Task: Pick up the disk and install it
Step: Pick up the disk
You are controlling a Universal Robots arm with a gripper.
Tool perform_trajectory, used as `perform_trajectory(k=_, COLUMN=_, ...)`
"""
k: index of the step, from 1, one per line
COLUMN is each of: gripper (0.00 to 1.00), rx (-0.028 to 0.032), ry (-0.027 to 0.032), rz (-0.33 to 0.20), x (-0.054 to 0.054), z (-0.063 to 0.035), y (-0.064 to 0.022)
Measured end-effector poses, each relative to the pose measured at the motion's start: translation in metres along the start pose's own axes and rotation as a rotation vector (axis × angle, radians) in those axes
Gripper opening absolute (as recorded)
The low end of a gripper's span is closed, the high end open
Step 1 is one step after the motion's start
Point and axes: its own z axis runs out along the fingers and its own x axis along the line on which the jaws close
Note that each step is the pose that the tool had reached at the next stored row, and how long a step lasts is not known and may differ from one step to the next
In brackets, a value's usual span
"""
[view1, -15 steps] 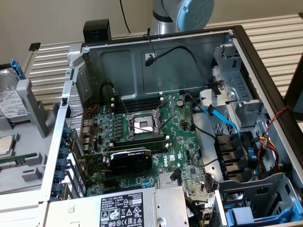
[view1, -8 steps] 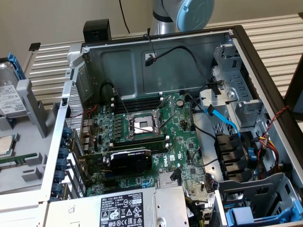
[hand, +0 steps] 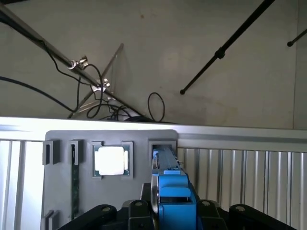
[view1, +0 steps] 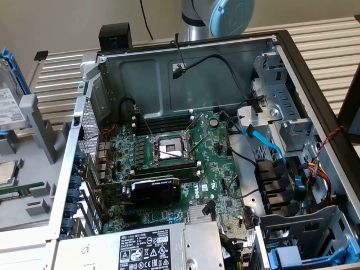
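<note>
The disk (hand: 168,163) stands on edge in a slot of the grey fixture plate (hand: 62,191), its blue carrier end toward the wrist camera. My gripper (hand: 173,213) straddles that blue end, with a black finger (hand: 141,208) pressed against each side, shut on the disk. In the exterior view the disk (view1: 10,101) shows at the exterior view's far left, white label and blue frame visible, beside the open computer case (view1: 185,50).
A silver processor chip (hand: 111,160) and a memory stick (hand: 75,182) lie in the fixture beside the disk. Inside the case are a motherboard with an open socket (view1: 169,149), a black graphics card (view1: 154,188), loose cables and a drive cage (view1: 304,247).
</note>
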Motion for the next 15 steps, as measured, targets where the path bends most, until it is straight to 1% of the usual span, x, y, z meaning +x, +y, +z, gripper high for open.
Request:
perform_trajectory(k=3, gripper=0.37, rx=0.0, ry=0.0043, rz=0.0, x=-0.001, z=-0.0131, y=0.0006)
perform_trajectory(k=6, gripper=0.37, rx=-0.0003, ry=0.0101, rz=0.001, x=-0.001, z=-0.0249, y=0.0011)
perform_trajectory(k=8, gripper=0.37, rx=0.0005, ry=0.0129, rz=0.001, x=-0.002, z=-0.0311, y=0.0009)
perform_trajectory(k=11, gripper=0.37, rx=0.0019, ry=0.0142, rz=0.001, x=-0.002, z=-0.0398, y=-0.0019)
perform_trajectory(k=15, gripper=0.37, rx=0.0056, ry=0.0143, rz=0.0, x=-0.002, z=-0.0493, y=-0.0073)
